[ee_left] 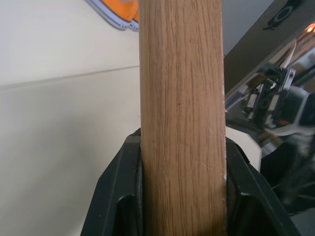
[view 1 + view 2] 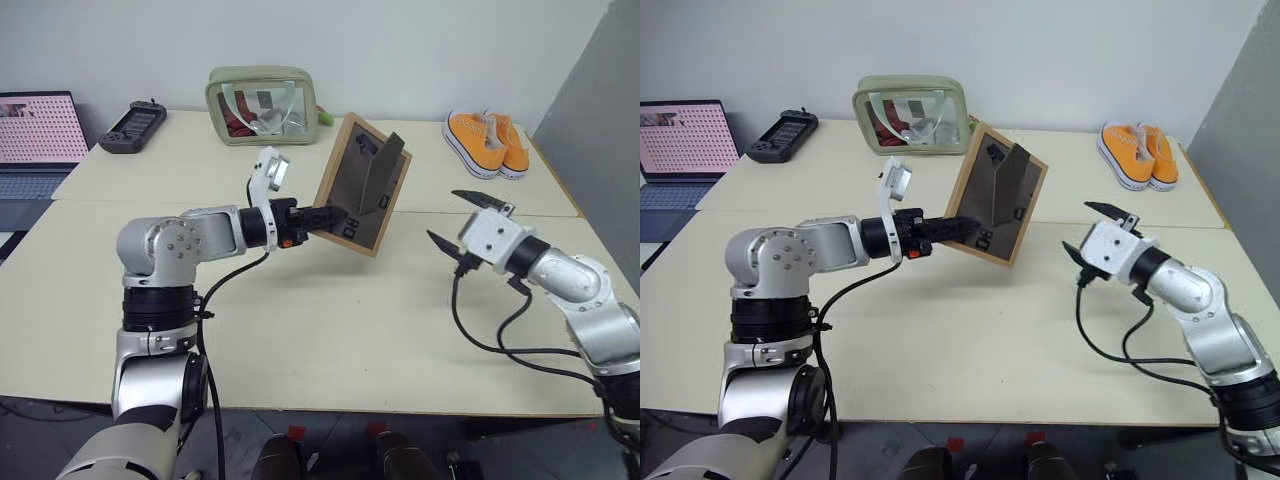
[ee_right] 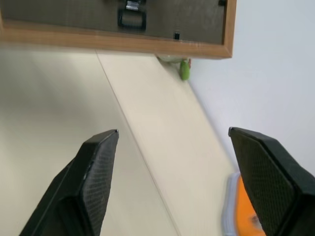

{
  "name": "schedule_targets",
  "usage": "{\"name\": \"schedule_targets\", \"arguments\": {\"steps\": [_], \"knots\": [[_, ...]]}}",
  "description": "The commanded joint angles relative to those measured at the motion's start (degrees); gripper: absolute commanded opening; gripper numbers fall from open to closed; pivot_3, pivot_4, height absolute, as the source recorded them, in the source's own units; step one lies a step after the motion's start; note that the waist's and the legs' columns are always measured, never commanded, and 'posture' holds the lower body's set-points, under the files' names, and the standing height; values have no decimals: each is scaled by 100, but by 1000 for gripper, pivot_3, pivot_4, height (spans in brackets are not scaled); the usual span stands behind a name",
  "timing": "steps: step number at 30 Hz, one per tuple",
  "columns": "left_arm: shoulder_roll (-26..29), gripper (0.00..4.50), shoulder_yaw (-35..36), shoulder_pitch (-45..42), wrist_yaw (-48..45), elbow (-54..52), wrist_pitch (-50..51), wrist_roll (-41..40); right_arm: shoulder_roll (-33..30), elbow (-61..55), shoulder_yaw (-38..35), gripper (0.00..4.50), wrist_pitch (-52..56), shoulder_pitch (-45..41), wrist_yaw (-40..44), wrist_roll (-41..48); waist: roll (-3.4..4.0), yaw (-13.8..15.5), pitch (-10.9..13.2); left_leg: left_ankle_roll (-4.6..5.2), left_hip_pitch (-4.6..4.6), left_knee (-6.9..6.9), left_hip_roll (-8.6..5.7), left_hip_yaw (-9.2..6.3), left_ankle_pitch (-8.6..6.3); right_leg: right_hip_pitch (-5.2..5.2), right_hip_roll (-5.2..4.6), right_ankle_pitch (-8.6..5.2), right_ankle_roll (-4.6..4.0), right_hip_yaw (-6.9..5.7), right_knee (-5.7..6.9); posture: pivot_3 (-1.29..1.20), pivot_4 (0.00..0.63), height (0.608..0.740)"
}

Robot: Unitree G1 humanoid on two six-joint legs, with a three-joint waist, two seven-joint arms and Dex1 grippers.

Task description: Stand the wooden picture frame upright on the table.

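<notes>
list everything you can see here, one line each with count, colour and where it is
wooden picture frame: 1, light wood with dark back and stand leg folded out, held above the table's middle, tilted, back toward the camera
table: 1, pale cream with a seam across it, under everything
pouch: 1, green with a clear window, far edge, behind the frame
shoes: 1 pair, orange with white soles, far right
laptop: 1, open, pinkish screen, far left
controller: 1, black, far left, beside the laptop
left gripper: 1, black fingers, clamped on the frame's left edge
right gripper: 1, black fingers, open and empty, right of the frame
</notes>
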Motion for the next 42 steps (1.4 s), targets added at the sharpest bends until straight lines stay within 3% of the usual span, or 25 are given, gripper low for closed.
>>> {"name": "schedule_targets", "arguments": {"steps": [1, 7, 14, 21, 30, 42], "knots": [[-178, 1291, 765, -283, 479, -38, 1083, -367, -199, 977, 123, 3762, -1946, -146, -769, -1052, 0, -1, 0, 0, 0, 1, 0, -1, 0, 1, 0, 0, 0, 0, 1, 0, 150, 740], [44, 1291, 642, -84, 1769, 491, 1196, -2366, 203, 2380, 290, 3762, -3460, -704, -2439, -2329, -1, -12, 1, -7, 6, 3, 0, 4, 4, -1, -6, 1, -2, 7, 20, 0, 150, 740], [278, 1291, 302, 31, 3289, 795, 1168, -4369, 649, 3196, 553, 3762, -4101, -1317, -3654, -3246, -1, 12, 0, -28, 11, 4, -10, 3, 16, 0, -18, 1, -3, 6, 29, 0, 150, 740], [812, 1291, -679, 331, 4572, 639, 142, -6393, 905, 3937, 903, 3762, -4314, -1897, -4437, -3770, -1, 18, 0, -29, 13, 6, -21, 0, 17, 2, -31, 2, -3, 4, 32, 0, 150, 740], [1074, 1291, -981, 431, 4473, 558, -150, -6512, 997, 3970, 1200, 3762, -4496, -2121, -5077, -4194, -1, 20, 0, -28, 14, 8, -43, -16, 18, 12, -44, 2, -4, -2, 33, 0, 150, 740], [1246, 1291, -1160, 431, 4132, 485, -72, -6512, 958, 4848, 1785, 3762, -4574, -2730, -5941, -4829, -1, 15, 0, -26, 15, 10, -75, -62, 20, 33, -69, 2, -4, -39, 30, 0, 150, 740]]}}
